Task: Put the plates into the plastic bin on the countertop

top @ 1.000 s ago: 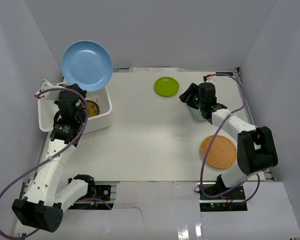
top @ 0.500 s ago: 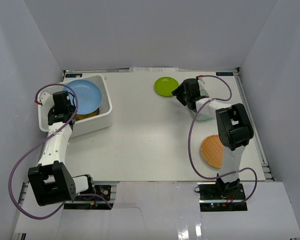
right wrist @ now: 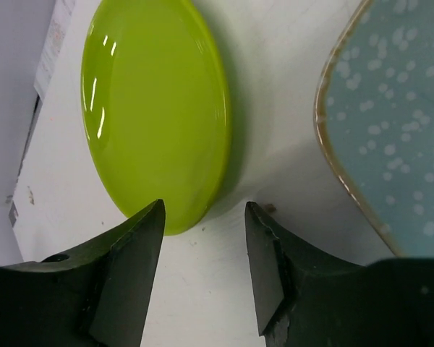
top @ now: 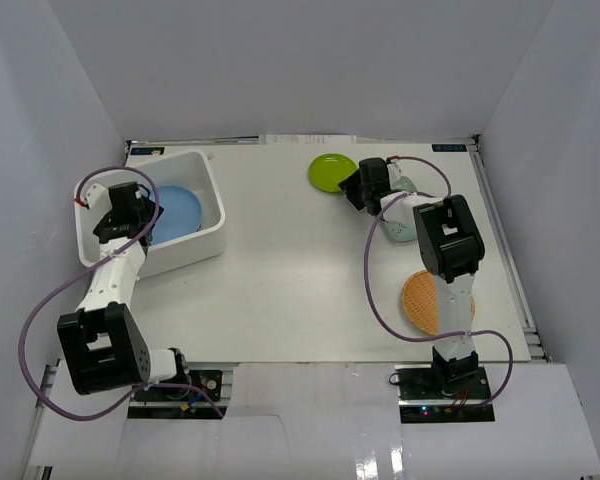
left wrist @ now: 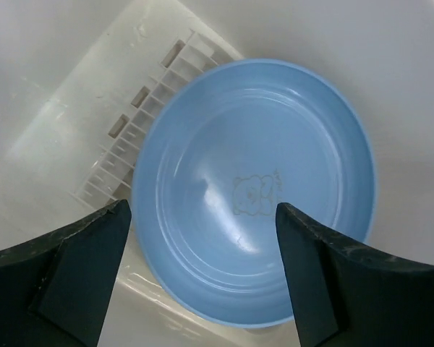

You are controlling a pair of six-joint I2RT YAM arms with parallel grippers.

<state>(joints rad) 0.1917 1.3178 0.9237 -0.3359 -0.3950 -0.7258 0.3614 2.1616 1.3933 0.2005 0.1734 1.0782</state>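
The left end effector (left wrist: pixel 201 210), jaws spread, hovers over the round blue plate (left wrist: pixel 260 188) lying in the white slotted plastic bin (left wrist: pixel 141 94); the right end effector (right wrist: pixel 204 210), open and empty, faces the glossy lime-green round plate (right wrist: pixel 155 108) on the white worktop (right wrist: pixel 275 87).

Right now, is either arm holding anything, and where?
Nothing is held. Left jaws open above the round blue plate in the white plastic bin; right jaws open near the round lime green plate.

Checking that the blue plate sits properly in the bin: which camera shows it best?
Left wrist: the blue plate fills the frame, inside the bin, slots visible beside it. Top external shows it small, partly hidden by the left gripper. Right wrist misses it.
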